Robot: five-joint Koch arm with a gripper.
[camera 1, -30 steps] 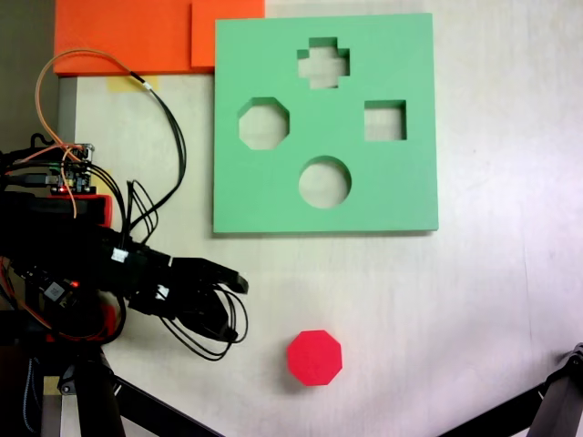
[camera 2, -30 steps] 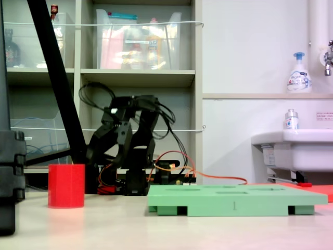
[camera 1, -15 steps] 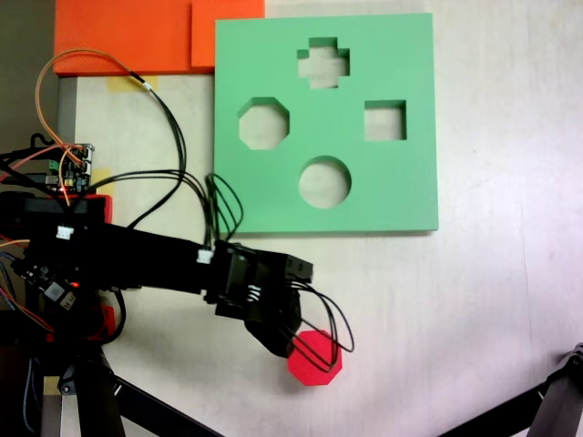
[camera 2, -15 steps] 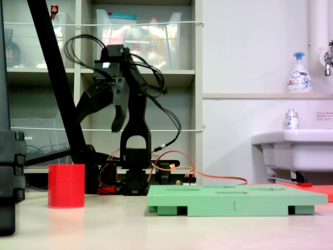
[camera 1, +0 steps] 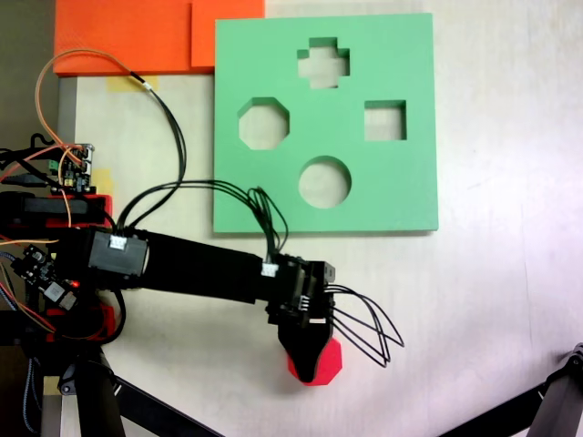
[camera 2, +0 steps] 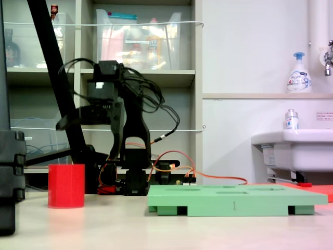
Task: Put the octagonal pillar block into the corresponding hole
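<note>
Red foam, matte and bright, is showing from above as the small eight-sided octagonal pillar block (camera 1: pixel 326 362), sitting on the pale table (camera 1: pixel 492 309) well below the flat green square foam board (camera 1: pixel 401 191). The black gripper (camera 1: pixel 307 364) is hanging over the block's left part; its jaws are spread wide. The board's eight-sided corresponding hole (camera 1: pixel 264 125) is lying empty.

From the side, the block (camera 2: pixel 66 186) is standing upright as a smooth short column, left of the board (camera 2: pixel 237 199). The gripper (camera 2: pixel 78 120) is hovering above it, apart, its jaws wide open.
</note>
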